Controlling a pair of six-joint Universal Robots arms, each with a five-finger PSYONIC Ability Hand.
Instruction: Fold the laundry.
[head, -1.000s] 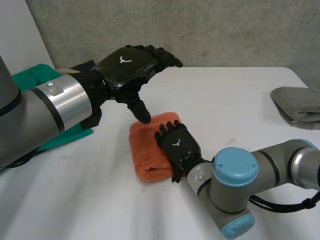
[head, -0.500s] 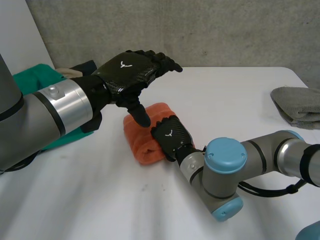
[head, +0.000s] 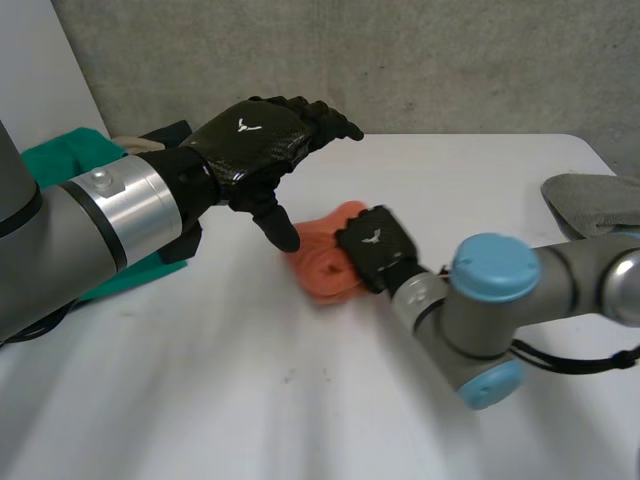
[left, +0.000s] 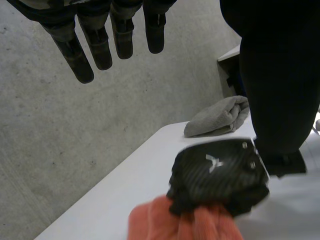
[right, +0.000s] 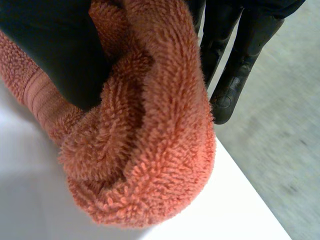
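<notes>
My right hand (head: 375, 245) is clamped round the bunched orange towel (head: 322, 265), fingers (right: 235, 75) curled over one side, the bundle near the middle of the white table (head: 300, 400). My left hand (head: 255, 150) hovers just beside it, fingers straight and holding nothing, thumb pointing down. A grey towel (head: 600, 205) lies well apart on my right, and a green cloth (head: 60, 160) sits by my left arm.

Table (head: 450, 190): rolled towel (head: 322, 265) lay mid-table, right hand (head: 375, 245) on its right side, left hand (head: 250, 150) raised at its left; folded towel (head: 600, 205) far right; cloth heap (head: 60, 160) far left.
</notes>
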